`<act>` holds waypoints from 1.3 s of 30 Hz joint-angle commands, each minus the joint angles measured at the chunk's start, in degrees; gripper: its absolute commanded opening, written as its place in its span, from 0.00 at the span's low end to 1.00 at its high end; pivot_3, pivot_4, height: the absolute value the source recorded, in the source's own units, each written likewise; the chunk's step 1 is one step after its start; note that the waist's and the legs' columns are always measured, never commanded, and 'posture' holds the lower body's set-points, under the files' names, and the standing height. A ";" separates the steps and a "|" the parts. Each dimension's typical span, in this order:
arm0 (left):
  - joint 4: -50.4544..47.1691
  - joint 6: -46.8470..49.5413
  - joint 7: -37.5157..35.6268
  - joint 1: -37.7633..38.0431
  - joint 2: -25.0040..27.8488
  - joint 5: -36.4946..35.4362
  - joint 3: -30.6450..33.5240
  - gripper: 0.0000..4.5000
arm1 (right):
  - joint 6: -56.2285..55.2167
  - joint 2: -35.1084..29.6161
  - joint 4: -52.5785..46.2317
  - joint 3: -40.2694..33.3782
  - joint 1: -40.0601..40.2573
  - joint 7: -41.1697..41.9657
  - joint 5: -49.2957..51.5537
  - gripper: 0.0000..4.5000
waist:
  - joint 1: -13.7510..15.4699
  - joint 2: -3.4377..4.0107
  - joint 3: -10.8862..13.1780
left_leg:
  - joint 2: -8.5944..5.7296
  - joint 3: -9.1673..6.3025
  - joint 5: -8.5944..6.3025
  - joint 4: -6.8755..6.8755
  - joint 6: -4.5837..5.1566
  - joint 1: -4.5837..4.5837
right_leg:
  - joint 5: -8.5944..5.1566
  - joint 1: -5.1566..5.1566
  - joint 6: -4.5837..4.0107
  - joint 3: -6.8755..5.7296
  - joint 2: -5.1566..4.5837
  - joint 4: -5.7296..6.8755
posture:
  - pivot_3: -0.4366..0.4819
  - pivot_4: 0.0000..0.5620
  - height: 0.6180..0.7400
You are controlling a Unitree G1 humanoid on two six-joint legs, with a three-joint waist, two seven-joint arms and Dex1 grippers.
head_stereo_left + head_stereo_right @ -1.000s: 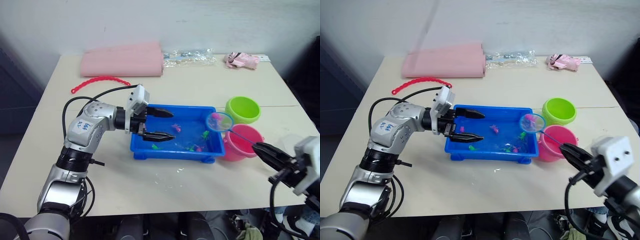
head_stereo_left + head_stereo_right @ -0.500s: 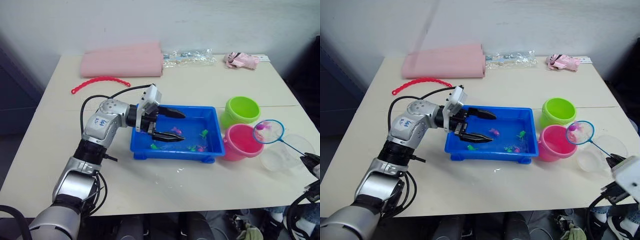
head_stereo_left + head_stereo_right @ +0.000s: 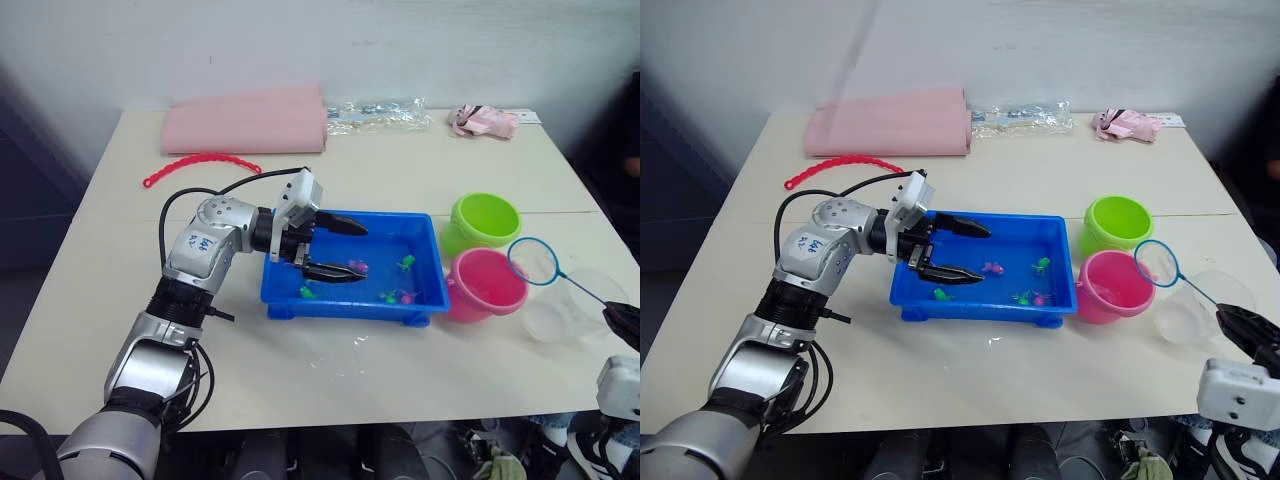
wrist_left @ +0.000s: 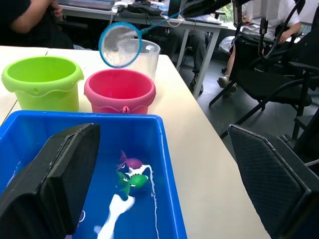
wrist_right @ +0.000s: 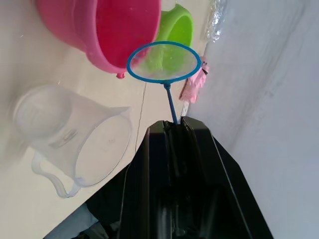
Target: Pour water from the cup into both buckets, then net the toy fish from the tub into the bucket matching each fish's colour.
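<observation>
The blue tub [image 3: 340, 305] sits mid-table with several toy fish in its water, among them a pink one [image 3: 356, 267] and a green one [image 3: 408, 264]. My left gripper [image 3: 352, 250] hangs open over the tub's left half. To the tub's right stand the pink bucket [image 3: 486, 284] and, behind it, the lime green bucket [image 3: 486, 220]. My right gripper [image 5: 174, 123] is shut on the net's handle. The blue hoop of the net [image 3: 532, 262] floats tilted above the pink bucket's right rim, and its mesh looks empty. The clear cup [image 3: 570, 305] lies just right of the pink bucket.
At the table's far side lie a folded pink cloth [image 3: 247, 120], a red beaded strip [image 3: 200, 165], a clear plastic bag [image 3: 375, 108] and a small pink item [image 3: 484, 120]. The table edge runs close by the cup. Seated people and office chairs [image 4: 279, 74] show beyond the right edge.
The net rose out of the tub with a pink fish and swung right to the pink bucket. The fish is no longer in the mesh. My left gripper reached further over the tub.
</observation>
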 commanded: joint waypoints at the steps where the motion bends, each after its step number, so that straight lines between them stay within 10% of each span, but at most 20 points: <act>1: -0.97 -0.11 0.35 -0.72 0.44 0.14 1.17 0.99 | -3.20 -0.86 1.54 -3.02 -1.41 0.76 0.91 0.00 | 0.00 0.00 0.00 | 0.00 0.00 0.00 0.00 0.00 0.02 | 0.00 0.01 0.00 0.01 0.00 0.00 | 0.48 0.27 0.98; 13: -8.32 -0.74 0.22 6.60 4.96 2.44 -0.05 0.99 | 27.76 -18.41 3.48 11.41 -25.04 16.40 39.56 0.00 | -0.79 -0.01 0.01 | 0.00 -0.05 0.01 0.01 0.06 0.36 | -0.02 0.28 -0.07 0.03 -0.13 -0.08 | 0.48 0.27 0.98; 26: -20.50 5.63 7.76 13.53 9.46 1.58 3.50 0.99 | 10.85 -23.80 24.75 55.46 -61.35 21.15 18.92 0.00 | -1.42 0.03 0.05 | -0.04 -0.24 -0.04 -0.01 0.06 0.47 | -0.04 0.61 -0.10 -0.23 -0.19 -0.10 | 0.48 0.27 0.98; 39: -25.30 8.72 9.69 15.59 10.55 -0.11 4.42 0.99 | -7.20 -23.29 33.70 64.41 -69.72 25.38 13.56 0.00 | -1.26 0.13 0.11 | -0.01 -0.19 -0.03 -0.01 0.01 0.51 | -0.04 0.62 -0.10 -0.21 -0.15 -0.07 | 0.48 0.27 0.98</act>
